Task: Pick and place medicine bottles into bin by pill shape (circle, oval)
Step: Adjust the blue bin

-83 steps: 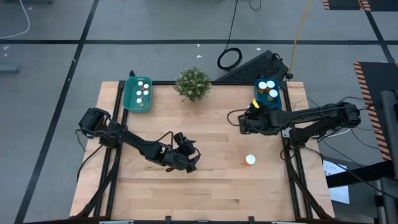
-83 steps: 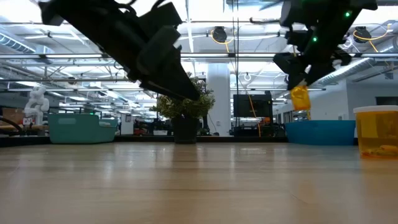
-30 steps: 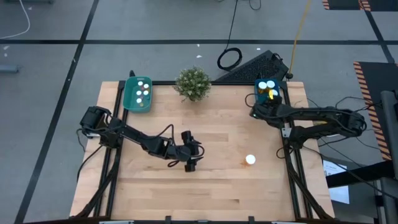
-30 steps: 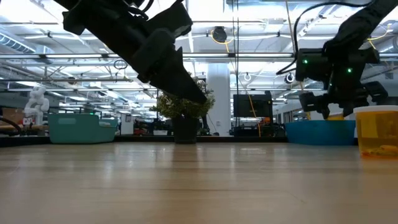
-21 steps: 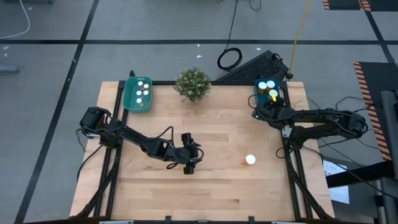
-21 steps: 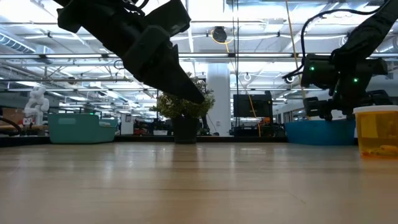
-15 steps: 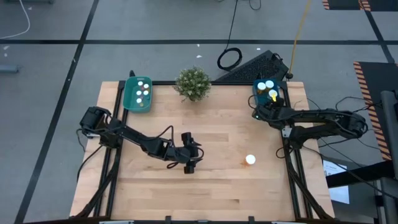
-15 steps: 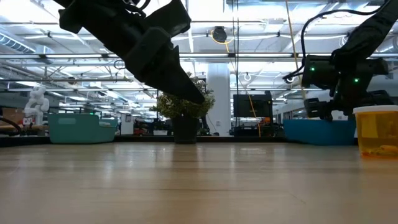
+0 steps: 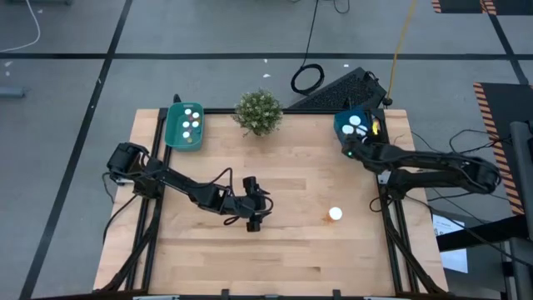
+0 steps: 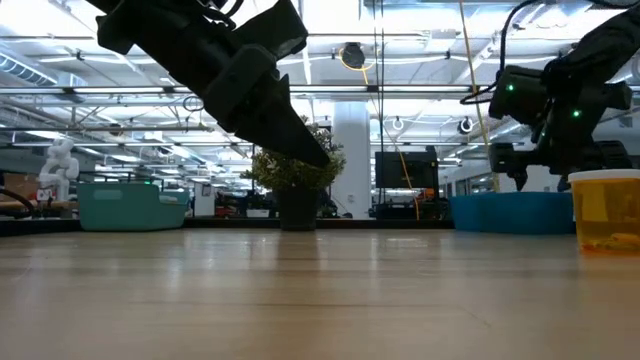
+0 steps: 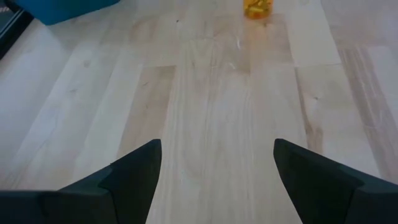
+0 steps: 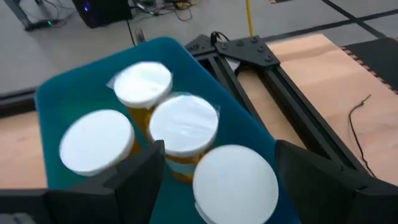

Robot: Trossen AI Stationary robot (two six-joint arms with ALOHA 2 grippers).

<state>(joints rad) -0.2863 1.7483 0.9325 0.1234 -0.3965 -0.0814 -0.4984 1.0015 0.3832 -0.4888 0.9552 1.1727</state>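
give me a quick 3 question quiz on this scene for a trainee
1. True or false: one medicine bottle stands alone on the table.
2. How many white caps show in the blue bin in the right wrist view?
3. Which gripper hangs over the blue bin? A. left gripper B. right gripper

Key:
1. True. It has an orange body and a white cap.
2. Four.
3. B. Its fingers are open with nothing between them; the left gripper, also open, hangs over mid-table.

Readable text: none in any view.
Medicine bottles (image 12: 183, 124): white caps blank, no label legible.
Blue bin (image 12: 56, 93): no markings visible.
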